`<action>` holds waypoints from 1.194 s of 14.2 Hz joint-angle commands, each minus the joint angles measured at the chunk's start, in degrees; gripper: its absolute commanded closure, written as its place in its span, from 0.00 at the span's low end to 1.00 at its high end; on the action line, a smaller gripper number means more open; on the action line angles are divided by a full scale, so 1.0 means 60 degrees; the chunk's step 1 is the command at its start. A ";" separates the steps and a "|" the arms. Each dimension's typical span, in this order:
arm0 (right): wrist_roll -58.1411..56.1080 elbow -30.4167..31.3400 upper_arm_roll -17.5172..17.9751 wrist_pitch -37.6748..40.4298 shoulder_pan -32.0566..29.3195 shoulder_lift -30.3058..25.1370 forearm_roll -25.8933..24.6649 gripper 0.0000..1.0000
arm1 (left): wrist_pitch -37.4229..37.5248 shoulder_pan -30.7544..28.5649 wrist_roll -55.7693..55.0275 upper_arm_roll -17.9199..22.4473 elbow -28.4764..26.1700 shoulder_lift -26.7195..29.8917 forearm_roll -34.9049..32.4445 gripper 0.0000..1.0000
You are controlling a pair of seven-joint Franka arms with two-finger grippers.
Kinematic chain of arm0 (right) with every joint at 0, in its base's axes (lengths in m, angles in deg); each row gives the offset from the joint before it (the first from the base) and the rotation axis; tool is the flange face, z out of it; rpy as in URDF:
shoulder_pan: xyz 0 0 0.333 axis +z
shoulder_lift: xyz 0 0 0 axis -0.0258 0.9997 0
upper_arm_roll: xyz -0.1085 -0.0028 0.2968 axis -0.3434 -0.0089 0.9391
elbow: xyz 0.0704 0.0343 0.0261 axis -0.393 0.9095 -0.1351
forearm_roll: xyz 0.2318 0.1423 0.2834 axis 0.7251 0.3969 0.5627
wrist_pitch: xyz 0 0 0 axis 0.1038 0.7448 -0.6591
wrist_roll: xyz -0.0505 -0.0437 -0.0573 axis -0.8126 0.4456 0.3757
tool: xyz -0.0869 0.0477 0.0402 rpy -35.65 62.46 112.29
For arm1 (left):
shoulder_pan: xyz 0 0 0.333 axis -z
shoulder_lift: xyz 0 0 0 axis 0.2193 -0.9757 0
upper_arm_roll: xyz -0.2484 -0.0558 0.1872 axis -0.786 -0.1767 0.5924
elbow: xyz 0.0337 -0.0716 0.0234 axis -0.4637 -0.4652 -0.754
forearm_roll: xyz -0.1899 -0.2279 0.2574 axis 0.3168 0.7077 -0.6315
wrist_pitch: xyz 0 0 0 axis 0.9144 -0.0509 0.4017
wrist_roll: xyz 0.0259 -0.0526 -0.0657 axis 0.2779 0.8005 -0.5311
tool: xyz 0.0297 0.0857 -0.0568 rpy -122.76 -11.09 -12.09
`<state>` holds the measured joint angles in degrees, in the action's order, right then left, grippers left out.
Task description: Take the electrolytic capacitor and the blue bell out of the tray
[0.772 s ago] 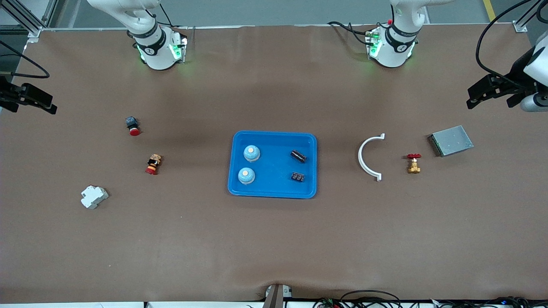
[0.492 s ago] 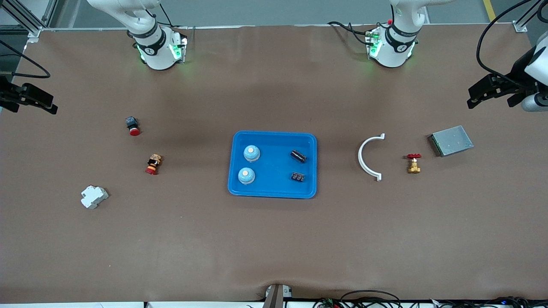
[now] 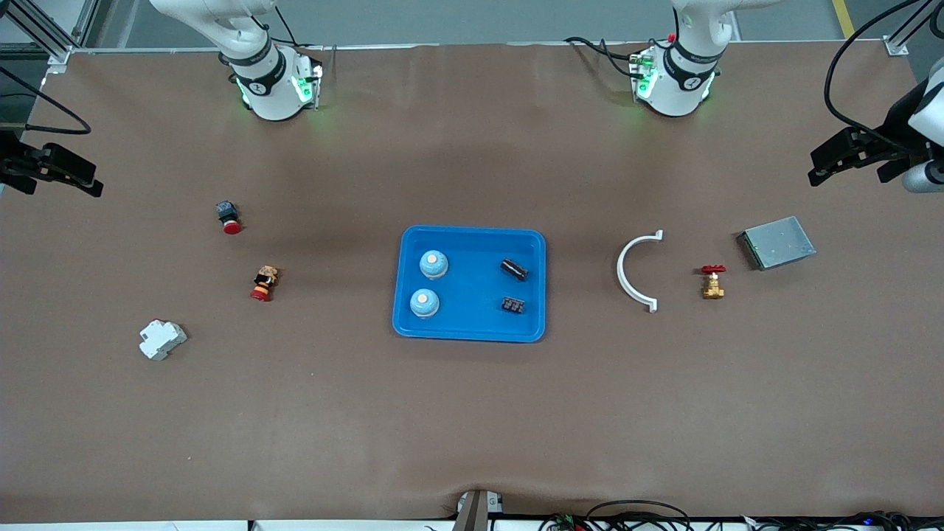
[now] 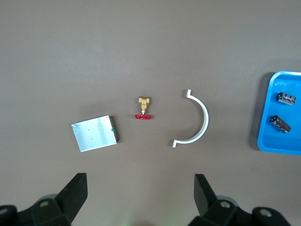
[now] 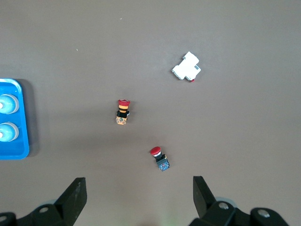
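Two pale blue bells (image 3: 434,264) (image 3: 425,302) sit in the blue tray (image 3: 472,231) at mid-table, on the side toward the right arm's end. Two dark capacitors (image 3: 515,268) (image 3: 513,304) lie in the same tray toward the left arm's end. My left gripper (image 4: 141,181) hangs open and empty, high over the table's edge at the left arm's end (image 3: 848,166). My right gripper (image 5: 139,183) is open and empty, high over the right arm's end (image 3: 63,181). The left wrist view shows the capacitors (image 4: 286,98). The right wrist view shows the bells (image 5: 5,104).
Toward the left arm's end lie a white curved bracket (image 3: 636,271), a brass valve with a red handle (image 3: 712,281) and a grey metal box (image 3: 777,242). Toward the right arm's end are two red push buttons (image 3: 228,217) (image 3: 263,283) and a white breaker (image 3: 162,339).
Both grippers have drifted very slightly near the table's ends. Nothing on the table has moved.
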<state>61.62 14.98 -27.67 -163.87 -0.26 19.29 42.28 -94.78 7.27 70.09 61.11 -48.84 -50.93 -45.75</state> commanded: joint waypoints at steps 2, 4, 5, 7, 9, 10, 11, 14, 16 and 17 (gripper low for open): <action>0.0233 -0.0179 -0.0040 0.0123 0.0308 0.0060 0.0066 0.00 | 0.0185 0.0035 -0.0178 -0.0058 0.0156 -0.0325 -0.0162 0.00; 0.1153 -0.0164 -0.0026 0.0138 0.0614 0.0060 0.0081 0.00 | 0.0185 0.0079 -0.0178 -0.0102 0.0156 -0.0399 -0.0176 0.00; 0.1491 -0.0150 -0.0025 0.0181 0.0790 0.0060 0.0081 0.00 | 0.0185 0.0108 -0.0164 -0.0131 0.0142 -0.0413 -0.0176 0.00; 0.1859 -0.0150 -0.0025 0.0211 0.1186 0.0060 0.0081 0.00 | 0.0185 0.0152 -0.0163 -0.0175 0.0156 -0.0588 -0.0176 0.00; 0.2734 -0.0106 -0.0025 0.0182 0.1668 0.0089 0.0197 0.00 | 0.0185 0.0167 -0.0178 -0.0322 0.0127 -0.0721 -0.0162 0.00; 0.3261 -0.0106 -0.0025 0.0153 0.1932 0.0104 0.0285 0.00 | 0.0185 0.0152 -0.0178 -0.0322 0.0141 -0.0881 -0.0162 0.00; 0.3644 -0.0120 -0.0025 0.0123 0.2196 0.0191 0.0373 0.00 | 0.0185 0.0152 -0.0178 -0.0337 0.0142 -0.0969 -0.0147 0.00; 0.3925 -0.0135 -0.0025 -0.0183 0.2681 0.0571 0.0782 0.00 | 0.0185 0.0561 -0.0280 -0.0337 0.0142 -0.1379 -0.0031 0.00; 0.3926 -0.0150 -0.0025 -0.0593 0.2784 0.0791 0.1162 0.00 | 0.0185 0.0985 -0.1096 -0.0337 0.0185 -0.1701 -0.0044 0.00; 0.3926 -0.0179 -0.0025 -0.0609 0.2813 0.0981 0.1411 0.00 | 0.0171 0.1060 -0.1565 -0.0337 0.0185 -0.1906 -0.0001 0.00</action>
<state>84.48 15.09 -27.29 -167.16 16.18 23.24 48.14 -94.55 12.07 65.06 59.18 -48.92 -60.19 -45.74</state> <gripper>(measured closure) 0.000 0.000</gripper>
